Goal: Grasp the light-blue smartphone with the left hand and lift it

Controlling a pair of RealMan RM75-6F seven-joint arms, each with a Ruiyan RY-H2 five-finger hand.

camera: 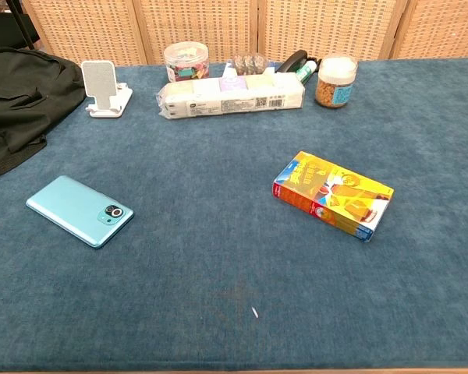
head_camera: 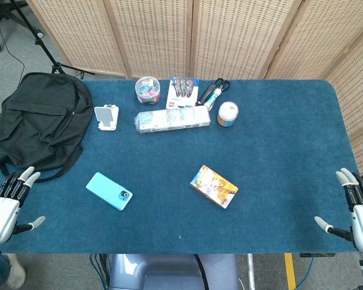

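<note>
The light-blue smartphone [head_camera: 109, 191] lies flat on the blue table, camera side up, towards the front left; the chest view shows the smartphone [camera: 79, 211] at its left. My left hand [head_camera: 6, 206] hovers at the table's front-left corner, well left of the phone, fingers spread and holding nothing. My right hand [head_camera: 358, 215] is at the front-right edge, also with fingers apart and nothing in it. Neither hand appears in the chest view.
A black backpack [head_camera: 41, 125] covers the table's left side behind the phone. A colourful box [head_camera: 213, 186] lies mid-table. At the back stand a white phone stand [head_camera: 106, 116], a long white packet [head_camera: 172, 119], a round tub [head_camera: 147, 90] and a jar [head_camera: 227, 113].
</note>
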